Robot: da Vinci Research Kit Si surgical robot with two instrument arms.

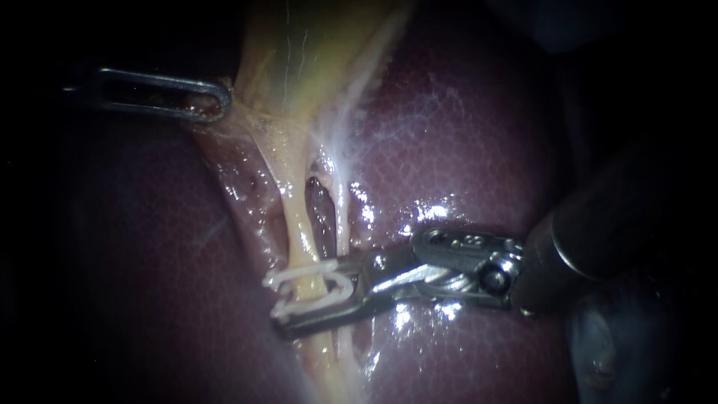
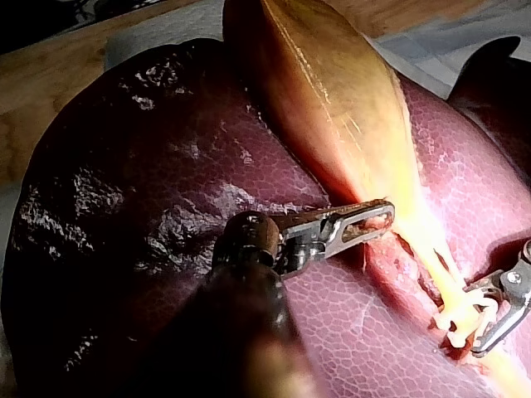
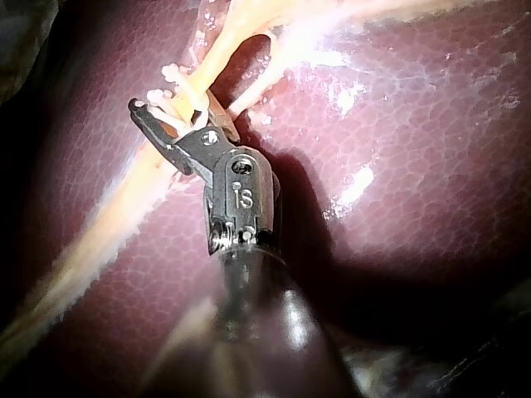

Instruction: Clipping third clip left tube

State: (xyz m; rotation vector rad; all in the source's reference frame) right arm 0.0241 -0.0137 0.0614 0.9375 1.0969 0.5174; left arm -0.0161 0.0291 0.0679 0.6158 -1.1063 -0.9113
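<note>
**Jaws of the right instrument point(image 1: 307, 295) straddle the left tube point(image 1: 295, 217)**

They stand narrowly apart, gripping 1 white clip point(image 1: 303, 274) set across the tube, whose long axis runs from the gallbladder point(image 1: 299, 60) down the liver point(image 1: 486, 150), crosswise to them. The left instrument point(image 1: 213, 101), well apart, has its jaws clamped on the gallbladder's edge. Closing looks to need a move up toward the gallbladder first.

Dark red, wet liver point(image 1: 479, 135), glossy in spots. Yellowish gallbladder point(image 2: 323, 91) lying on it, tapering to a narrow neck. Under the liver, a white sheet point(image 2: 137, 41) spread over a pale wooden surface point(image 2: 41, 83).
</note>
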